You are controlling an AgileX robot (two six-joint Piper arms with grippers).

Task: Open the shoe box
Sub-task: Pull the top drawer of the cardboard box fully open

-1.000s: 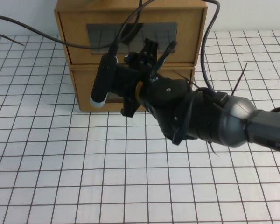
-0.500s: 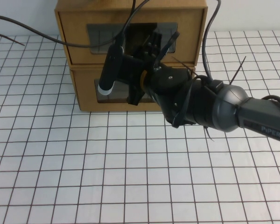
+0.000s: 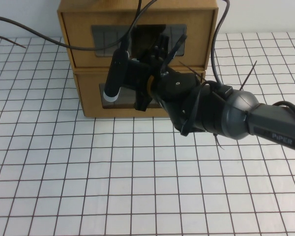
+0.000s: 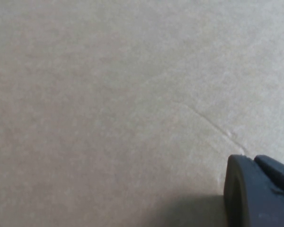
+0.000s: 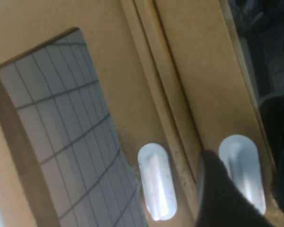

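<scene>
The step in hand is the approach and grasp at the drawer front. Two tan boxes stand stacked at the far edge of the gridded surface (image 3: 137,187), the upper shoe box (image 3: 78,34) on the lower shoe box (image 3: 88,101), each with a dark window in its front. The right claw (image 3: 160,49) is up against those fronts, about where the two boxes meet. In its wrist view, its dark fingers (image 5: 156,182) stand spread beside a cardboard ridge (image 5: 180,142), not pinching it.

The left claw (image 4: 260,194) is absent from the high view. Its own camera shows one dark part of it close to plain tan cardboard, and I cannot tell whether it is spread or pressed together.

Next, as I judge it, the right claw needs to pinch that ridge firmly and then draw straight back toward the robot (a crooked pull could drag the whole stack).
</scene>
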